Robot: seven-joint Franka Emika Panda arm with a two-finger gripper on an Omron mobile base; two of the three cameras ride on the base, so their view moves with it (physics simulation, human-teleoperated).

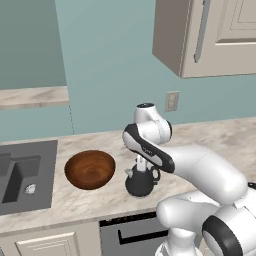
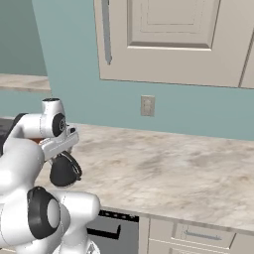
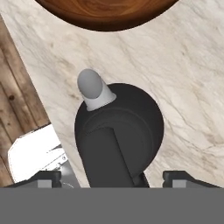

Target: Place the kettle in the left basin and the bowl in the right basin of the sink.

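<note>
My end effector (image 3: 112, 177) is open over the small black round kettle (image 1: 139, 182) near the surface's front edge, beside the shiny brown wooden bowl (image 1: 90, 169); neither is in the dark grey sink (image 1: 25, 176) yet.

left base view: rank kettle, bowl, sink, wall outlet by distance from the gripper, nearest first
1. Kettle, directly under the gripper, on the counter.
2. Bowl, just left of the kettle.
3. Wall outlet, up on the back wall.
4. Sink, far left edge of the counter.
</note>
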